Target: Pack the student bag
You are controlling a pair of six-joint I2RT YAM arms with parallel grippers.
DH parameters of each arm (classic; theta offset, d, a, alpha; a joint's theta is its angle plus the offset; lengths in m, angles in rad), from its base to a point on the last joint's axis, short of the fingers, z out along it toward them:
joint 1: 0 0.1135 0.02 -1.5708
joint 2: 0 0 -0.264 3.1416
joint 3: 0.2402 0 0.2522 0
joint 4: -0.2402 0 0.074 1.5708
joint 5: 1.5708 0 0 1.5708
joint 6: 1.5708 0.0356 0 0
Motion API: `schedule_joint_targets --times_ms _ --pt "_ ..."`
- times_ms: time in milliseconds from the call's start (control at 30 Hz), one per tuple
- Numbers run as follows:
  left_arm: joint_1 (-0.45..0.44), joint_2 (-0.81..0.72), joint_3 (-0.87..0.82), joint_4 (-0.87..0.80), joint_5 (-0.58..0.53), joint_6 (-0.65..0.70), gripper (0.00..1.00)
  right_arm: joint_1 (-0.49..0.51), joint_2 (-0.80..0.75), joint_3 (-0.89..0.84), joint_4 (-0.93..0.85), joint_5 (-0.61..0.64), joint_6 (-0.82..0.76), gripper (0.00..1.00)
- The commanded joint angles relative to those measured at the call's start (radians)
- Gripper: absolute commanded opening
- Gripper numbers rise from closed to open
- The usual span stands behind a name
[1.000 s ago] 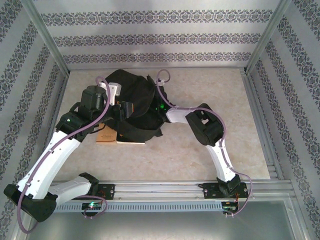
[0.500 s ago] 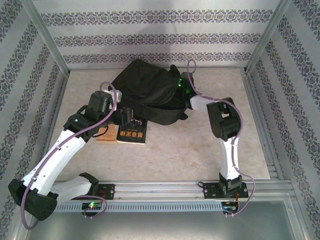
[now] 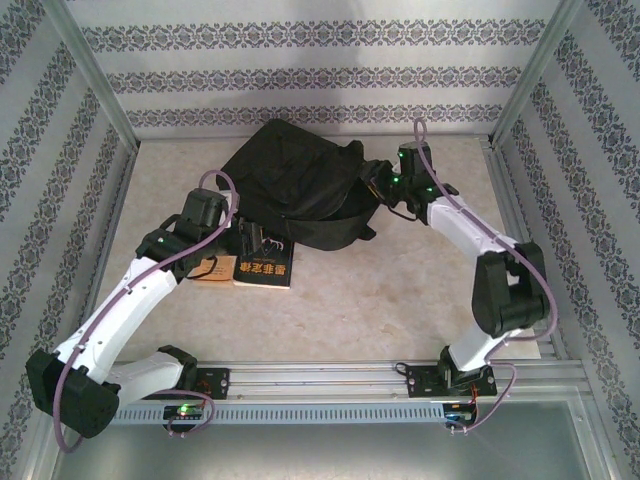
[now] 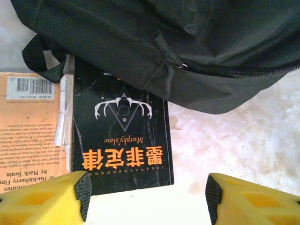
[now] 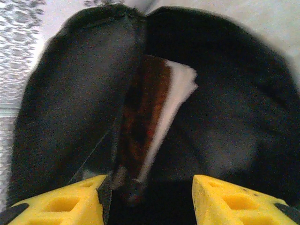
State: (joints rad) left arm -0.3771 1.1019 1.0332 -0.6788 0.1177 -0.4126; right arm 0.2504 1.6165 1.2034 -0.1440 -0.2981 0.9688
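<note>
- Left of the worktop's (image 3: 400, 300) centre: a flat tan-orange paperback book (image 3: 210, 268), with a flat black paperback book with orange lettering (image 3: 265, 270) laid touching its right side. The far end of the black one is overlapped by the bag's lower edge.
- Left gripper (image 4: 148, 199): hung well above the black book's far left part. The jaws are part open and nothing is grasped.
- Task's thing: large black soft fabric student bag (image 3: 295, 185), slumped near the middle of the worktop's far edge, its mouth apparently turned to the right.
- Handling: the bag is judged light, floppy and not fragile. The cloth is expected to sag and fold when lifted, and the mouth to collapse if left unsupported.
- Hold: best taken at the stitched zipper rim or a webbing strap, where the fabric is doubled. The smooth panels are likely to bunch and slip.
- Right gripper (image 5: 150, 201): at the bag's right end, faced into the open mouth. The jaws are parted and no cloth is pinched.
- Inside the bag, a brown-covered book with white page edges (image 5: 154, 117) is seen standing on edge.
</note>
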Motion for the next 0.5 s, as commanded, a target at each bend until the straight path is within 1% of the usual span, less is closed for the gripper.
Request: schedule_joint_targets --times_ms 0,100,233,333,467 --pt "0.023 0.002 0.001 -0.007 -0.029 -0.037 0.67 0.011 -0.130 -0.014 -0.229 0.239 -0.154 0.48" --pt "0.026 0.032 -0.024 0.023 0.007 -0.065 0.67 0.066 -0.224 -0.036 -0.258 0.314 -0.232 0.47" --pt "0.015 0.122 -0.068 0.107 0.080 -0.133 0.65 0.169 -0.311 -0.089 -0.267 0.366 -0.323 0.47" --pt "-0.016 0.210 -0.086 0.167 0.088 -0.162 0.65 0.236 -0.344 -0.133 -0.249 0.333 -0.359 0.47" --pt "-0.068 0.316 -0.107 0.249 0.062 -0.202 0.66 0.291 -0.340 -0.159 -0.232 0.247 -0.367 0.47"
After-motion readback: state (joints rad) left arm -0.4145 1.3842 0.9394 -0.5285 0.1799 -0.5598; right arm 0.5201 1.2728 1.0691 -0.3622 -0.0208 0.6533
